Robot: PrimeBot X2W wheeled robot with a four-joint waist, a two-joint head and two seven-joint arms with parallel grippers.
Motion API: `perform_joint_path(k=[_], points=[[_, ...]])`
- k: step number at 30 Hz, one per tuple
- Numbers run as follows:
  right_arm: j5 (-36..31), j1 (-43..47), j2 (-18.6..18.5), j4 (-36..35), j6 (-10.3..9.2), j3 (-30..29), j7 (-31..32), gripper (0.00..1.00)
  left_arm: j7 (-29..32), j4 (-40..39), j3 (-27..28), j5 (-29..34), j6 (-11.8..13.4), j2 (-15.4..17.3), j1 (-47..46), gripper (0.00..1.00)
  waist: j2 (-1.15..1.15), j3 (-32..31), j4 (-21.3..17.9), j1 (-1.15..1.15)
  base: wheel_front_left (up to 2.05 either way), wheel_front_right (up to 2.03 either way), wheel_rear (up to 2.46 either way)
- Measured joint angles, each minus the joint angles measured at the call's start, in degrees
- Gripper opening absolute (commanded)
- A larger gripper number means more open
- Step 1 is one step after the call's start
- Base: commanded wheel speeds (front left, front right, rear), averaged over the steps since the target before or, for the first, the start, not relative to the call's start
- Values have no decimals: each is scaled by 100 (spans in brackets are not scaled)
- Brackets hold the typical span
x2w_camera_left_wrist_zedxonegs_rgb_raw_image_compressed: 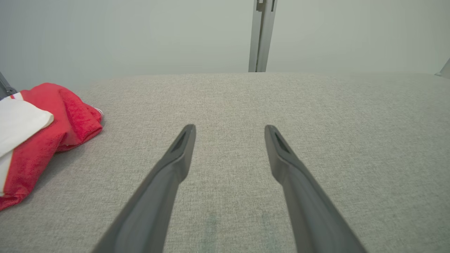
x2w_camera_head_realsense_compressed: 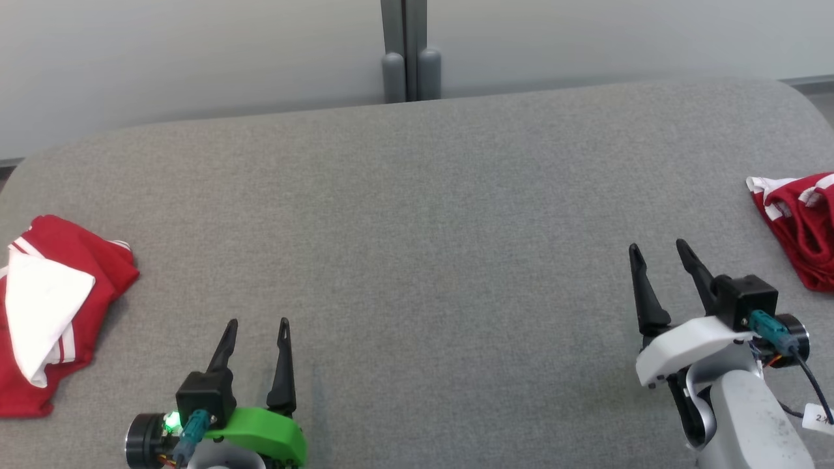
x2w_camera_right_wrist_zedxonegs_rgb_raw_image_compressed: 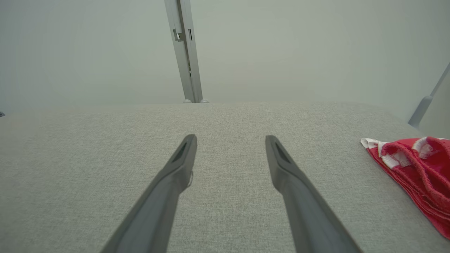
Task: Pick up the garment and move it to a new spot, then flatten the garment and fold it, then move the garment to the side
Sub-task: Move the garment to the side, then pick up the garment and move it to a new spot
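Observation:
A red and white garment (x2w_camera_head_realsense_compressed: 52, 306) lies crumpled at the table's left edge, with a white panel on top; the left wrist view has that garment (x2w_camera_left_wrist_zedxonegs_rgb_raw_image_compressed: 42, 137) at far left. A second red and white garment (x2w_camera_head_realsense_compressed: 800, 225) lies folded at the right edge, and this garment (x2w_camera_right_wrist_zedxonegs_rgb_raw_image_compressed: 416, 168) sits at the right of the right wrist view. My left gripper (x2w_camera_head_realsense_compressed: 258, 324) stands open near the front, right of the crumpled garment and apart from it. My right gripper (x2w_camera_head_realsense_compressed: 658, 247) is open, left of the folded garment. Both left gripper (x2w_camera_left_wrist_zedxonegs_rgb_raw_image_compressed: 229, 129) and right gripper (x2w_camera_right_wrist_zedxonegs_rgb_raw_image_compressed: 230, 140) hold nothing.
The grey fabric table top (x2w_camera_head_realsense_compressed: 417, 215) spreads wide between the two garments. A grey post (x2w_camera_head_realsense_compressed: 405, 52) stands against the pale wall behind the table's far edge.

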Motion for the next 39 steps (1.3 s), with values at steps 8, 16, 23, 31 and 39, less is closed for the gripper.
perform_joint_path(k=[8, 16, 23, 31, 39], points=[[125, 405, 3, 0, 0, 118, -1, 100, 0, -89, 171, -98, 9, -1, 313, 100, 1, -281, 127, 0, 0, 0, 0], [220, 537, 3, -37, 0, 179, 0, 100, 0, -132, 175, -101, 0, -1, 367, 100, 0, -283, 314, 0, 0, 0, 0], [286, 543, 7, -124, -1, 334, 0, 100, 0, -148, 223, -282, 68, -3, 253, 100, 0, -171, 694, 0, 0, 0, 0], [261, 486, 9, -116, 0, 493, -1, 100, 1, -37, 479, -349, 129, -4, 135, 100, 0, 3, 1467, 0, 0, 0, 0], [304, 477, 9, 29, -1, 589, 0, 100, 0, 125, 754, -501, 190, 1, 270, 100, 0, 121, 2521, 0, 0, 0, 0]])
